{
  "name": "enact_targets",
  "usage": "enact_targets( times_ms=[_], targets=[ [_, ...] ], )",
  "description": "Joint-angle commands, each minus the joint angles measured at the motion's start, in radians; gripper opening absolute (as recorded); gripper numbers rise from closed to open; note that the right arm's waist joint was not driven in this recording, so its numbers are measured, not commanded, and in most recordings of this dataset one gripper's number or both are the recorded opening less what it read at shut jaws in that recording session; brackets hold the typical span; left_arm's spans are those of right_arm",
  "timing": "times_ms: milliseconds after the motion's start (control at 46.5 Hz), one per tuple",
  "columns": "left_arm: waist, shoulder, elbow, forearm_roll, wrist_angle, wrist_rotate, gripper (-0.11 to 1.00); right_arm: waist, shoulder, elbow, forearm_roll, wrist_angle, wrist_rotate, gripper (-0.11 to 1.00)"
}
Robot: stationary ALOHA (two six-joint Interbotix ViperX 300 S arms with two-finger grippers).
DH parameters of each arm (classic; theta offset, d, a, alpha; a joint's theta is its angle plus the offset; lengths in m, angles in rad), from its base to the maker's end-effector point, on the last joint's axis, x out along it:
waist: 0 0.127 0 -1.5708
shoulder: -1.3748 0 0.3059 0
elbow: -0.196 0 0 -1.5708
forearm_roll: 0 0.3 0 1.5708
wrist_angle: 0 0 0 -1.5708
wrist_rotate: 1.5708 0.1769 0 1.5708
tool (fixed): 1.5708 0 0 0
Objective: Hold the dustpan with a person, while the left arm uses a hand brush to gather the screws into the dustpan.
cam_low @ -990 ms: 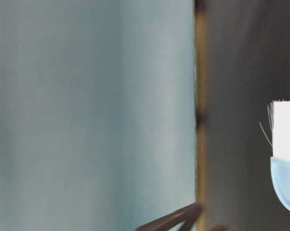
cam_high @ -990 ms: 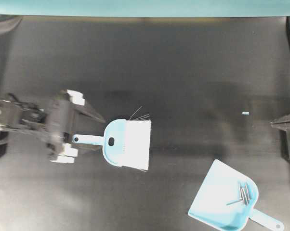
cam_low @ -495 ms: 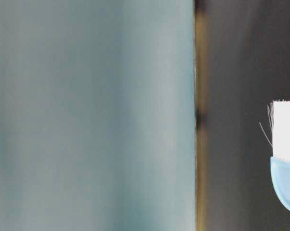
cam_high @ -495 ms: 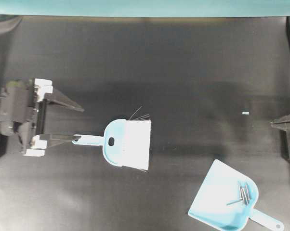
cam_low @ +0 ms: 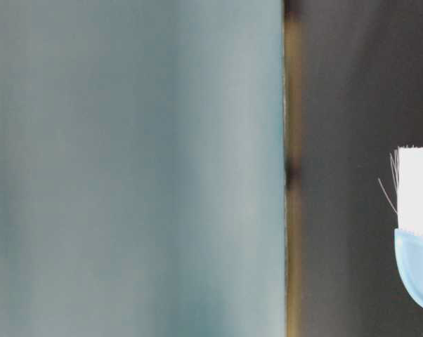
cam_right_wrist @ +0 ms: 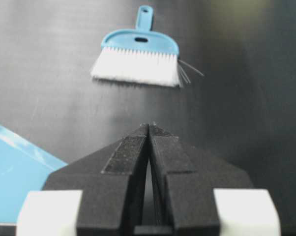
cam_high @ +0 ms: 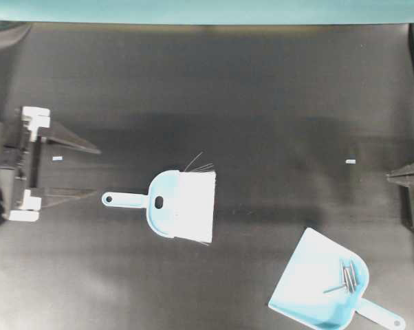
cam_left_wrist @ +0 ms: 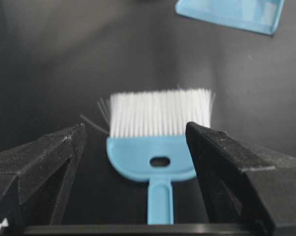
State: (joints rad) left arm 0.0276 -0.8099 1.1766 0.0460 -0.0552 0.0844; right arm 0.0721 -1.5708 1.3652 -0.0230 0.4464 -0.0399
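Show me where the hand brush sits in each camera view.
Overhead: hand brush centre-left, handle pointing left.
Table-level: right edge, bristles up.
Left wrist: centre, between the open fingers.
Right wrist: top centre.
Shared landmark: its stray dark bristles.

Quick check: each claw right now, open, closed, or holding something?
Left claw: open, empty, clear of the brush.
Right claw: closed, holding nothing.

Glossy plastic dustpan, metal screws, matt dark table.
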Motion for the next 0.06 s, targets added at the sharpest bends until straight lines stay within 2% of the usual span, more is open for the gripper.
enact_targets(
  times_ms=[0,43],
  targets=[
    [0.003,-0.041,-0.006,0.002,0.035,-0.003,0.8,0.0,0.006,-0.006,-0.002,-0.009,-0.006,0.0],
    [0.002,-0.055,-0.006,0.002,0.041,-0.005,0.8,0.0,0.005,-0.008,-0.003,-0.009,-0.006,0.0]
  ],
)
